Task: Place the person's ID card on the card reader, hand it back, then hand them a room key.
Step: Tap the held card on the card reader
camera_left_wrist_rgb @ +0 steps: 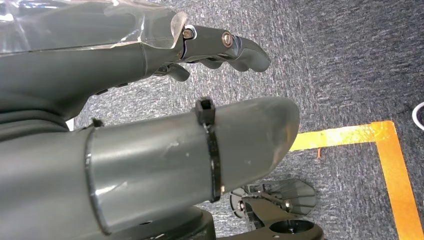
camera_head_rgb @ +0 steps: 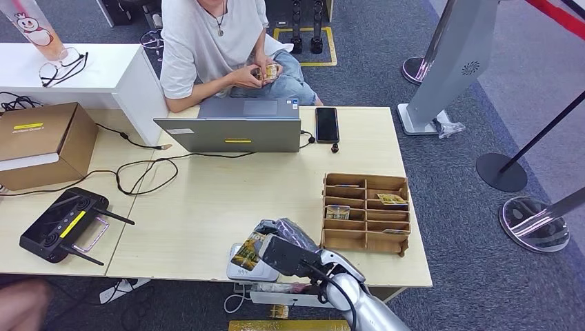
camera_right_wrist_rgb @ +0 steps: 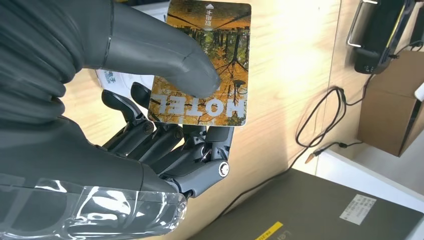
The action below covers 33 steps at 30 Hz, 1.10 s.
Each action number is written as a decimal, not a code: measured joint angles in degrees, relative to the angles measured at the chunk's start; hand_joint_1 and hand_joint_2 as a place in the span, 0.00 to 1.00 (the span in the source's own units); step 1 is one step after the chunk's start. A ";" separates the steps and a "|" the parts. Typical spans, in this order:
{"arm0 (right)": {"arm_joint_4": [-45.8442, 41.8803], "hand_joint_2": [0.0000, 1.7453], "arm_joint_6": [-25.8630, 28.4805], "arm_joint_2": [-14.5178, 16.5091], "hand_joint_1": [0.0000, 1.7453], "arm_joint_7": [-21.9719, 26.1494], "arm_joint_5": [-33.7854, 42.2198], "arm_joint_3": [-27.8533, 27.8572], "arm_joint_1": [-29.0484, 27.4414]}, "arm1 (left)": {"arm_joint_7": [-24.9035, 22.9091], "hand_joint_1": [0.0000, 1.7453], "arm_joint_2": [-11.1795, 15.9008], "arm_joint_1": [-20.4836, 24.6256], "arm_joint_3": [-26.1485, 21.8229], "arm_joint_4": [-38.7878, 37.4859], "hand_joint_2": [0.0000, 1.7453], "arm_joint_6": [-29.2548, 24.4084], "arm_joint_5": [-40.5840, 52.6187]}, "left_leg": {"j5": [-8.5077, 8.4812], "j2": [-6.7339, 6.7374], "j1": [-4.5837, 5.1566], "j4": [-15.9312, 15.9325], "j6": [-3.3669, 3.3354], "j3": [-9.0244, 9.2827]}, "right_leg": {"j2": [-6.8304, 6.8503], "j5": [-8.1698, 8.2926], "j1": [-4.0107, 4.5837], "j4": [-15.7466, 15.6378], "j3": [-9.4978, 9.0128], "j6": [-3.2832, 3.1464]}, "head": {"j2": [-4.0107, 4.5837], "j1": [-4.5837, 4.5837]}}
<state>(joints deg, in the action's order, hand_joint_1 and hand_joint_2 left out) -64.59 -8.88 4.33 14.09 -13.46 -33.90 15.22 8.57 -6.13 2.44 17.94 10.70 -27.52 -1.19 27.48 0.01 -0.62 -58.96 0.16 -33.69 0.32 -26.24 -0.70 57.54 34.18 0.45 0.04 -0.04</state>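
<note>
My right hand is over the table's near edge and pinches a card printed with an autumn forest. In the right wrist view the card reads HOTEL, with the thumb pressed on its face and fingers behind it. The card hangs just above the white card reader. A wooden compartment tray with more cards stands right of the hand. The person sits behind the laptop, holding something small in both hands. My left hand hangs over the carpet, holding nothing, fingers apart from the thumb.
An open grey laptop and a black phone lie at the far side. Cables run across the table's left half. A black controller and a cardboard box sit at the left. Stanchion bases stand right of the table.
</note>
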 joint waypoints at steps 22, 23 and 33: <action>3.62 1.00 -1.46 0.96 1.00 1.33 6.58 0.00 0.08 | 0.11 0.00 -0.02 -0.02 0.00 0.01 0.00 0.04 0.51 | 0.00 0.00 0.00 0.00 0.00 0.00 | 0.00 0.00 0.00 0.00 0.00 0.00 | 0.00 0.00; 3.86 1.00 -1.39 1.03 1.00 1.21 7.08 0.00 0.09 | 0.11 0.00 -0.02 -0.02 0.00 0.01 0.00 0.06 0.55 | 0.00 0.00 0.00 0.00 0.00 0.00 | 0.00 0.00 0.00 0.00 0.00 0.00 | 0.00 0.00; 6.84 1.00 0.33 1.73 1.00 -0.46 8.70 0.00 0.52 | -0.35 0.00 -0.02 0.01 0.00 -0.01 0.00 0.16 0.93 | 0.00 0.00 0.00 0.00 0.00 0.00 | 0.00 0.00 0.00 0.00 0.00 0.00 | 0.00 0.00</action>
<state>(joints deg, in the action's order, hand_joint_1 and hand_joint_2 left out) -57.75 -8.56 6.06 13.62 -4.76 -33.90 15.74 8.22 -6.14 2.45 17.94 10.70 -27.36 -0.26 27.48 0.01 -0.62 -58.96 0.16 -33.69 0.32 -26.24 -0.70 57.54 34.18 0.45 0.04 -0.04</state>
